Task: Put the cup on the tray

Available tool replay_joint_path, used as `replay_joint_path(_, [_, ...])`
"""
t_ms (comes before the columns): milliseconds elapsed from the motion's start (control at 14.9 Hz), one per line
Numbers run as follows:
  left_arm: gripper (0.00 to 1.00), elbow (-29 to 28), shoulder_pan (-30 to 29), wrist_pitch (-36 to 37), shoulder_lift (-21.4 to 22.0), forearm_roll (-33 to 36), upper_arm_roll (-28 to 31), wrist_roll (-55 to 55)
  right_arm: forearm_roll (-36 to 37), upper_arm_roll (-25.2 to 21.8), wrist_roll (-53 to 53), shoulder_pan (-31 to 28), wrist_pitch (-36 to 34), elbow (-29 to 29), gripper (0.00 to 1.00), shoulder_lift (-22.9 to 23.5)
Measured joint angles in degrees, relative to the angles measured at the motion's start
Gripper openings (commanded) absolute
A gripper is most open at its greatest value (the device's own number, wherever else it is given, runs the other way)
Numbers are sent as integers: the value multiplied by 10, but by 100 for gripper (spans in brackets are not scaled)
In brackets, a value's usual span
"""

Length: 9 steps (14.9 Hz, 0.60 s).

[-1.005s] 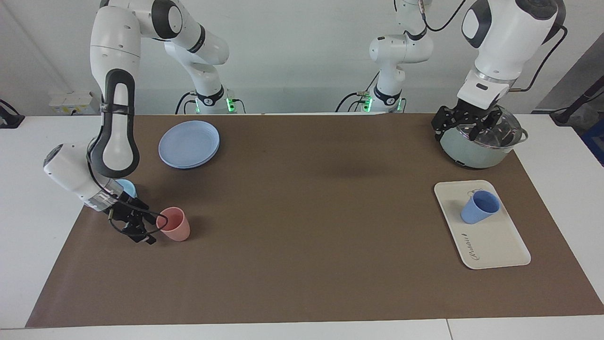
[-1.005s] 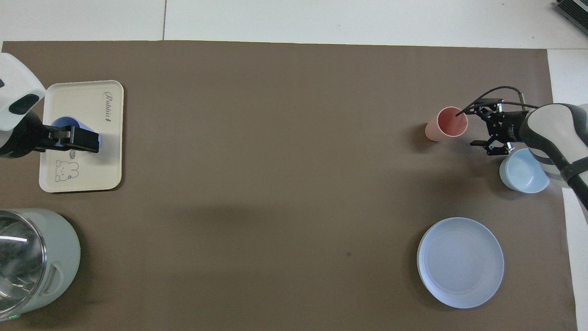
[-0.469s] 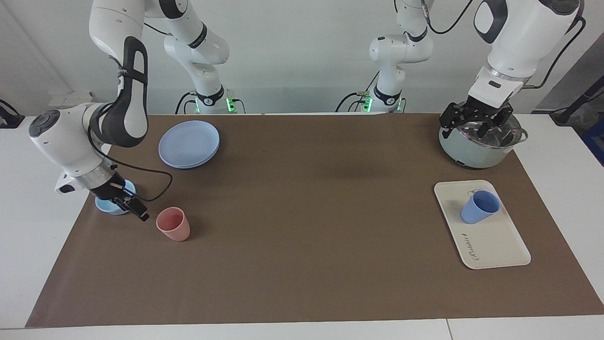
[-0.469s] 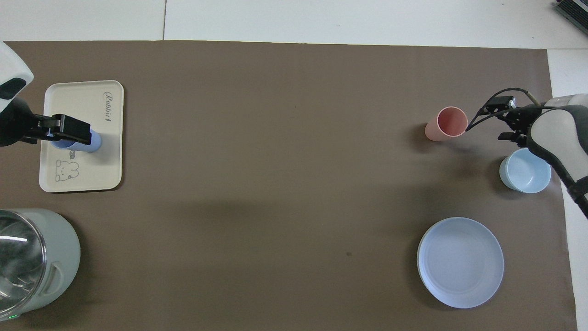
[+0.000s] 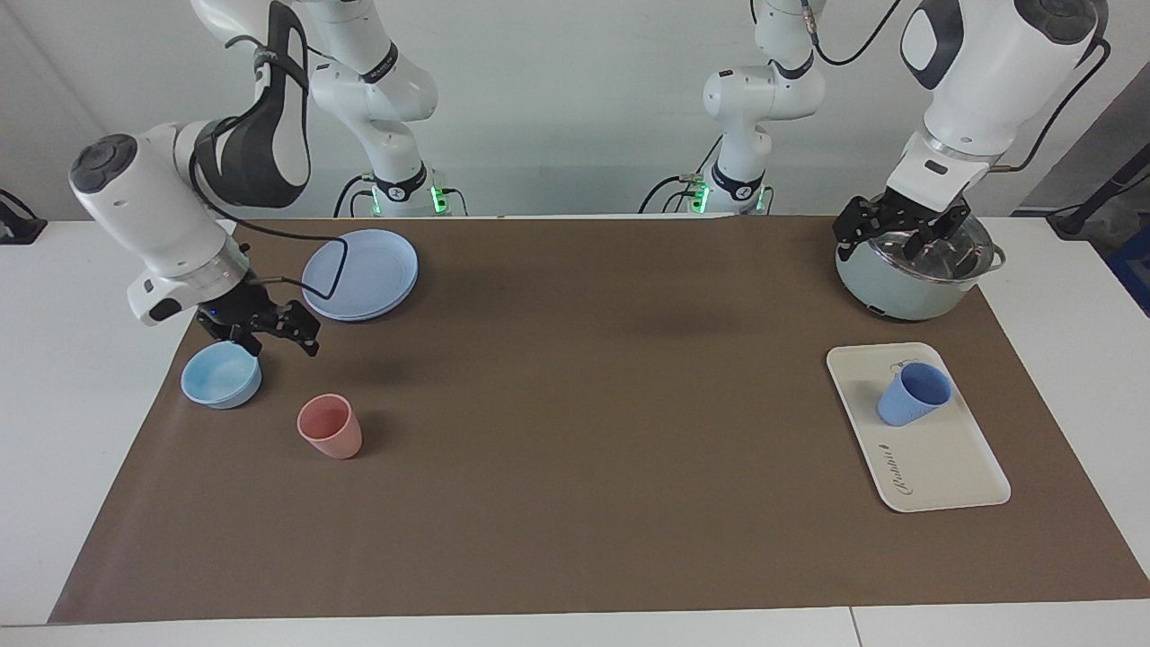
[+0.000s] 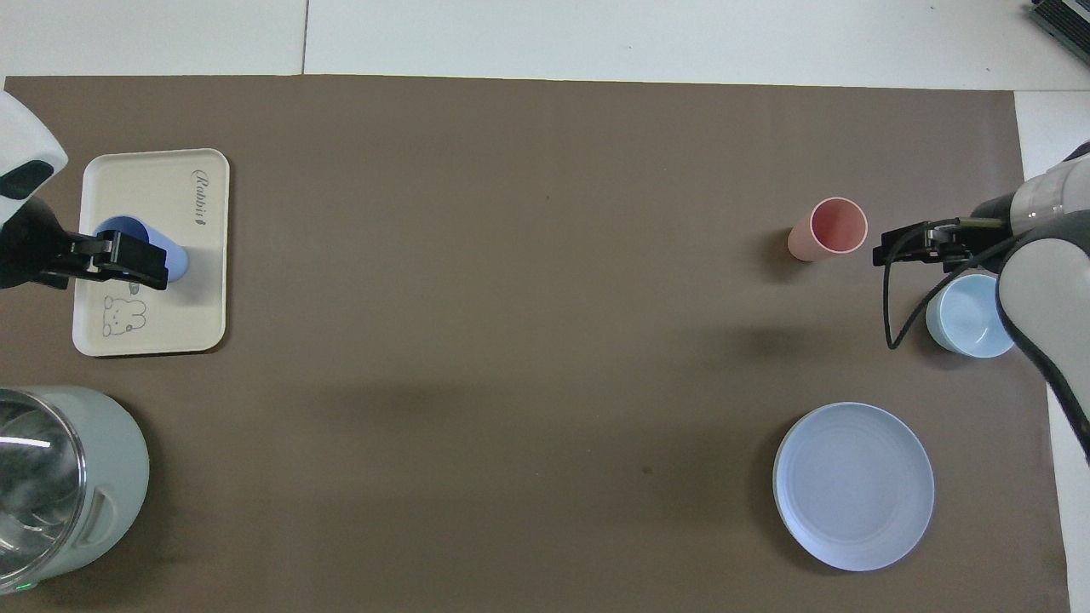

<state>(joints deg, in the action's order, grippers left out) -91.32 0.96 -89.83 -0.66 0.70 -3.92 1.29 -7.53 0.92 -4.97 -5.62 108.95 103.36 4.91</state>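
Periwinkle-blue ribbed plastic cup [image 5: 913, 394] sits upright on the flat cream-white rectangular tray [image 5: 943, 467], near the bear drawing, so I judge the placement done. Nothing touches it. My left gripper [image 5: 901, 235] hangs over the tray, fingers spread and empty; from above it merely overlaps the cup, being raised. My right gripper [image 5: 260, 331] hovers above the counter's brown mat [image 5: 575, 503] between the squat light-blue bowl [image 5: 221, 376] and the pink cup, also spread, holding nothing. The pink cup [image 5: 331, 426] stands free, nearby, a distractor I leave alone.
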Motion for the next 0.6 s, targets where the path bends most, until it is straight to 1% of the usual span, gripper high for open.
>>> replay_joint_path(134, [100, 0, -5, 0, 1, 0, 0, 0, 6, 1, -14, 21, -28, 0, 100, -31])
replay_joint_path(268, [100, 0, -7, 0, 1, 0, 0, 0, 20, 2, -8, 42, -44, 1, 100, -50])
replay_joint_path(536, [100, 0, -7, 0, 1, 0, 0, 0, 90, 2, 12, 71, -49, -3, 100, -57])
replay_joint_path(603, [100, 0, -7, 0, 1, 0, 0, 0, 97, 2, 21, 76, -52, -9, 100, -56])
